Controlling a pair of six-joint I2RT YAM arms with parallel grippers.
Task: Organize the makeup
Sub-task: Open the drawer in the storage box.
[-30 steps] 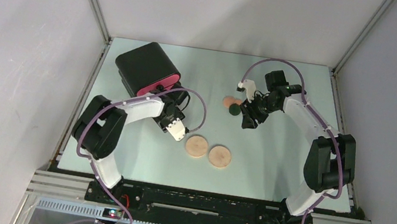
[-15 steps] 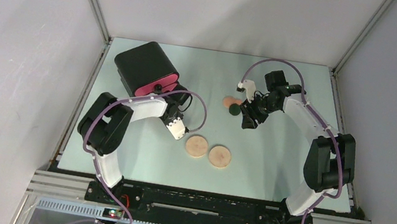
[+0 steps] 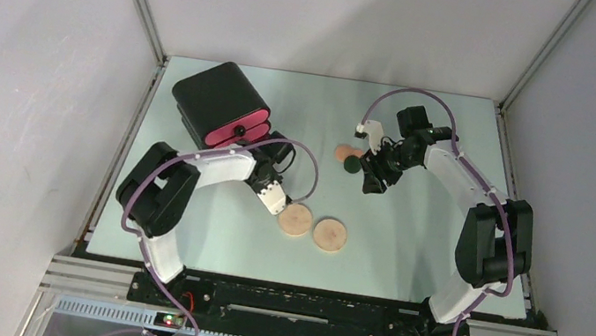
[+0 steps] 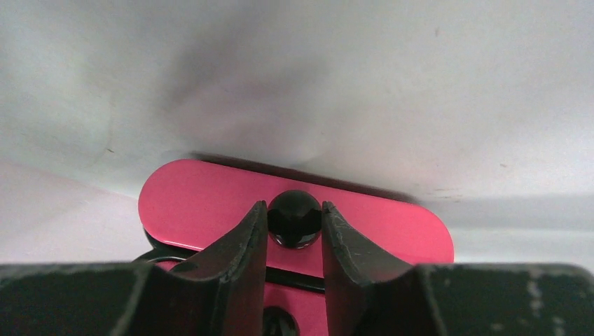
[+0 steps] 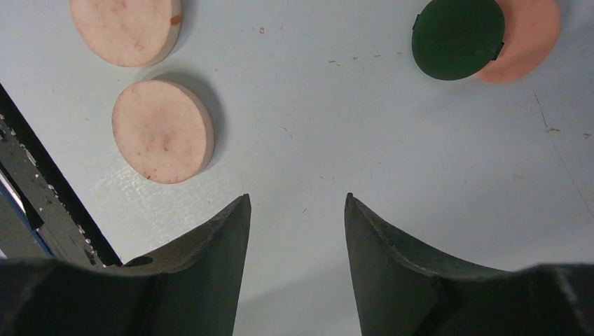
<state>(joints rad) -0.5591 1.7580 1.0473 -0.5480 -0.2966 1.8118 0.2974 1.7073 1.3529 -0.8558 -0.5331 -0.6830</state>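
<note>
Pale green table [image 3: 409, 238] between white walls carries everything. At its far-left corner stands the black box [image 3: 216, 98]. The left gripper [image 4: 294, 207] has its fingers narrowed onto the black knob [image 4: 294, 218] of the lower pink drawer [image 4: 203, 203], one finger touching each side.

The makeup lies loose on the table. Two tan discs [image 5: 162, 130] [image 5: 126, 28] sit side by side, just apart, near the middle of the near edge. A dark-green round [image 5: 457, 28] overlaps a peach round [image 5: 529, 35] further back, toward the far edge.

The right gripper [image 5: 297, 199] hovers with fingers wide and nothing between them. Only bare table lies below it, the discs off to one side and the rounds to the other, all apart from its fingers.

The discs look light, stiff and flat, so a pinch across the rim seems best. The green round looks small and smooth, likely to slide off the peach one if nudged.
</note>
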